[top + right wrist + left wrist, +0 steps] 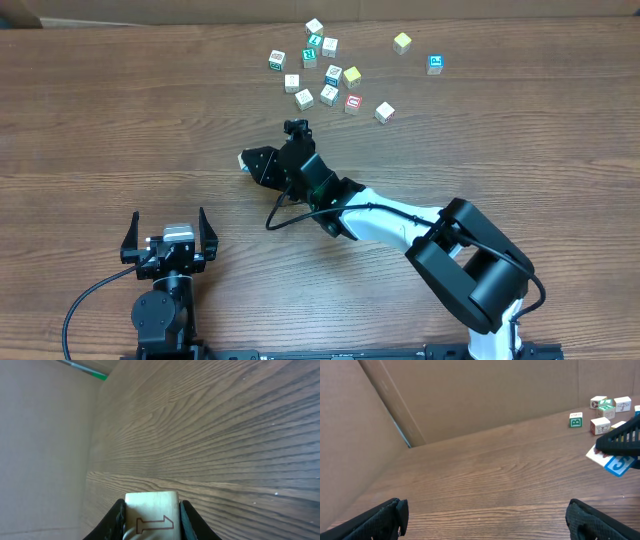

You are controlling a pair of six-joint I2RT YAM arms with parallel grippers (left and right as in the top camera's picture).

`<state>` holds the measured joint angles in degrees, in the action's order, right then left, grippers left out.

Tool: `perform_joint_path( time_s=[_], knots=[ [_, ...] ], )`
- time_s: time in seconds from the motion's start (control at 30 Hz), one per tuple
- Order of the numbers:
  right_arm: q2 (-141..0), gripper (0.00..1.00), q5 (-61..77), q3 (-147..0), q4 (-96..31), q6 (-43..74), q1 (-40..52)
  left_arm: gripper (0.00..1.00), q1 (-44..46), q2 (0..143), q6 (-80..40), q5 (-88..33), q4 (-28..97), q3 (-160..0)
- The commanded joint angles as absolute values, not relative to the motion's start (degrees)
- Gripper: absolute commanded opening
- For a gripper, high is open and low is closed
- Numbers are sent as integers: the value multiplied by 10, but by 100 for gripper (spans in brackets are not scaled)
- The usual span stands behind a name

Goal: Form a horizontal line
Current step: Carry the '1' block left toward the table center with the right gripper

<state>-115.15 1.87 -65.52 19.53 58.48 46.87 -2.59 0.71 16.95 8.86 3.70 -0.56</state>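
Right claw (250, 162) pinches a letter cube (151, 509); best lowered flat at seven o'clock of the scattered cubes (328, 76), edges square.

we find the scattered cubes (320, 70) grouped on the table (100, 120) near the middle of its far edge. two single cubes (402, 42) lie apart to the right of that group, towards the far right corner. in front of the group and slightly left, near the table's centre, the right gripper (250, 162) has one cube (151, 510) between its fingers. the left gripper (168, 225) stands by the near edge, left of centre, well apart from every cube.
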Motion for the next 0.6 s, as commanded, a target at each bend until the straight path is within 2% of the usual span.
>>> perform_joint_path(
  time_s=[0.0, 0.57],
  knots=[
    [-1166, 25, -8, -660, 206, 588, 475, 100, -22, 4, 180, 94, 36, -3],
    [-1194, 27, -6, -661, 226, 646, 479, 99, -22, 4, 180, 94, 36, -3]
  ],
)
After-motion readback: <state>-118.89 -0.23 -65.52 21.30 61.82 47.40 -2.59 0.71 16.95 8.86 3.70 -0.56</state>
